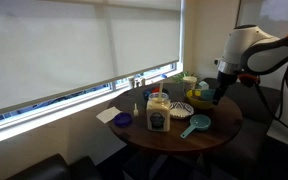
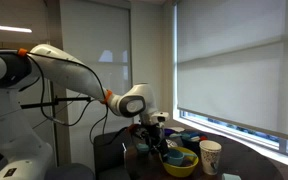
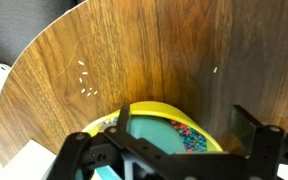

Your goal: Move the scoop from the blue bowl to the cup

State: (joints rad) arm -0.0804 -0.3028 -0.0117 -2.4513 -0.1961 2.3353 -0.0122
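Note:
In the wrist view the yellow bowl (image 3: 154, 108) shows its yellowish rim and inside. It holds a teal scoop (image 3: 149, 135) and many small coloured beads (image 3: 192, 140). My gripper (image 3: 159, 130) is open just above the bowl, one finger on each side of the scoop, touching nothing. In an exterior view the gripper (image 1: 220, 97) hangs over the far right of the round table, next to the bowl (image 1: 199, 98). The white paper cup (image 1: 189, 82) stands behind the bowl near the window. In an exterior view the gripper (image 2: 154, 138) is low over the bowl (image 2: 180, 163).
On the wooden table (image 1: 219, 125) stand a white jar, a pale striped bowl (image 1: 180, 108), a teal scoop-shaped dish (image 1: 196, 124), a blue lid (image 1: 123, 120) and white paper (image 1: 106, 115). The window sill runs behind.

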